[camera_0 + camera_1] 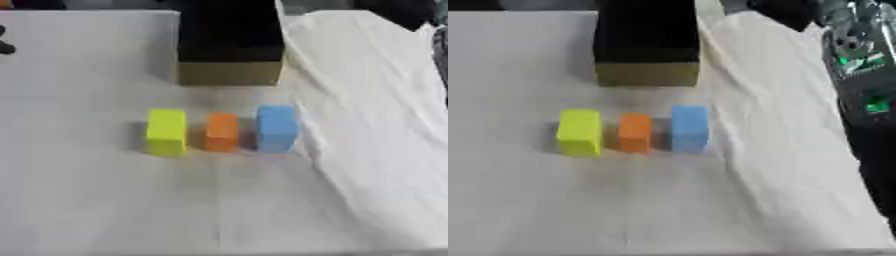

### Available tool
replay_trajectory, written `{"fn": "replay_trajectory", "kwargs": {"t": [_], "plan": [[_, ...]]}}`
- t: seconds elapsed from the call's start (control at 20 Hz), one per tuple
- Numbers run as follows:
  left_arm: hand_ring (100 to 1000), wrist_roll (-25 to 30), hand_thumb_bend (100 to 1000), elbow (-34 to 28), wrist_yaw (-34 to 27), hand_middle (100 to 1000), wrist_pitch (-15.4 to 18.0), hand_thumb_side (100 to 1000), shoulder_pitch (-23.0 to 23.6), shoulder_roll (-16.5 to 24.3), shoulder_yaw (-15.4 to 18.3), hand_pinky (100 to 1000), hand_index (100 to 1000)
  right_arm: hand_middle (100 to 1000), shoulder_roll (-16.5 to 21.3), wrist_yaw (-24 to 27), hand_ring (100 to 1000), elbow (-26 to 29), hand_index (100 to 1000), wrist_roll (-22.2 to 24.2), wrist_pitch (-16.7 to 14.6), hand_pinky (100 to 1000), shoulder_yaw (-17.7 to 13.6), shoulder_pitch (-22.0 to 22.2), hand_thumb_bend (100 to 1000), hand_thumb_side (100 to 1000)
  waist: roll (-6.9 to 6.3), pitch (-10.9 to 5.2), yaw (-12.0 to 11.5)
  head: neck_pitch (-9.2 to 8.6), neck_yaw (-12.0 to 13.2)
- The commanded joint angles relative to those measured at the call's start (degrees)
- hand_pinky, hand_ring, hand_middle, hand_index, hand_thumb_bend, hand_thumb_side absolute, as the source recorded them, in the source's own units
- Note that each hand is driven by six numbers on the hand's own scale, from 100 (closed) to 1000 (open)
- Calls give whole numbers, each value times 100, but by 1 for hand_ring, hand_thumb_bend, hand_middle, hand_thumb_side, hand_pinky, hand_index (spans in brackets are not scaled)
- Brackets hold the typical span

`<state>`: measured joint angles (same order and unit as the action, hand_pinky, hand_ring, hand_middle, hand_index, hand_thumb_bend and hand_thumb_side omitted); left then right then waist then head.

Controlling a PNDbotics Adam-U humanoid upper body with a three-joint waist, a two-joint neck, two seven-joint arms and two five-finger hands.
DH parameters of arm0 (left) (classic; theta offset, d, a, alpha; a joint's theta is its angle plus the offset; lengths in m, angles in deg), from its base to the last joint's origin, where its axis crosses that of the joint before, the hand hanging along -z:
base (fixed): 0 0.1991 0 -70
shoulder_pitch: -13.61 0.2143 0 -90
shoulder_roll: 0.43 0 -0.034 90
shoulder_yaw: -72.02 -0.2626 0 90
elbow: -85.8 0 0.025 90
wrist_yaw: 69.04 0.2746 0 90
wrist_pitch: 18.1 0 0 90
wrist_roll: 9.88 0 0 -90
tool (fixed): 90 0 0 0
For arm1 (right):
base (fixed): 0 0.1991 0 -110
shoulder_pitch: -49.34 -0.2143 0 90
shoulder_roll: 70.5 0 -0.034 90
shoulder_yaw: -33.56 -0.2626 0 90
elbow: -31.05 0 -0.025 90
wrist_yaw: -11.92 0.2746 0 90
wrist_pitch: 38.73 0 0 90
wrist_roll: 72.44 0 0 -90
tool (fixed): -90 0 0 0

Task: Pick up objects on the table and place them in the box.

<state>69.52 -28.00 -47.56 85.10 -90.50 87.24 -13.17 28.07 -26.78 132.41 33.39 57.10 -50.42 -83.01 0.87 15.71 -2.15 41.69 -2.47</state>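
A: What's on the table?

B: Three blocks in a row, approx. centre. Yellow block on the left, orange block in the middle, blue block on the right. Small gaps btwn them; whether any of them touch, can't tell.

A: And the box?

B: Box sits at 12 o'clock from the orange block, well apart from the row. Tan front wall, dark inside. Nothing visible in it from this angle, too dark to say more.

A: Hands?

B: Only part of the right robot hand shows, top right in both views, so open or closed, can't tell. No arm over the table.

A: Anything else?

B: White cloth w/ wrinkles, draped at 3 o'clock from the blocks, running from the far edge down to the near edge. Its edge lies just beside the blue block. Dark equipment w/ green spots at the right edge, right eye view only. Small dark thing at 10 o'clock, left edge, can't make it out.
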Motion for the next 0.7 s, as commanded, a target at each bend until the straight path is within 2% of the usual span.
{"fn": "replay_trajectory", "kwargs": {"t": [0.05,0.4,0.7], "plan": [[576,9,162,-80,20,625,2,941,-25,50,34,708,789,706,154,-16,828,33,866,15,-10,864,-37,-85,100,1000,3,-119,-8,-26,1],[576,13,162,-80,18,626,-2,941,-19,51,32,708,788,721,188,-12,836,-14,869,94,-30,867,24,-100,100,1000,9,-131,-11,-15,-1],[576,24,162,-80,21,626,-4,941,-5,71,25,709,789,744,553,124,848,-402,873,506,-67,865,449,-262,100,1000,32,-150,-13,0,-5]]}}
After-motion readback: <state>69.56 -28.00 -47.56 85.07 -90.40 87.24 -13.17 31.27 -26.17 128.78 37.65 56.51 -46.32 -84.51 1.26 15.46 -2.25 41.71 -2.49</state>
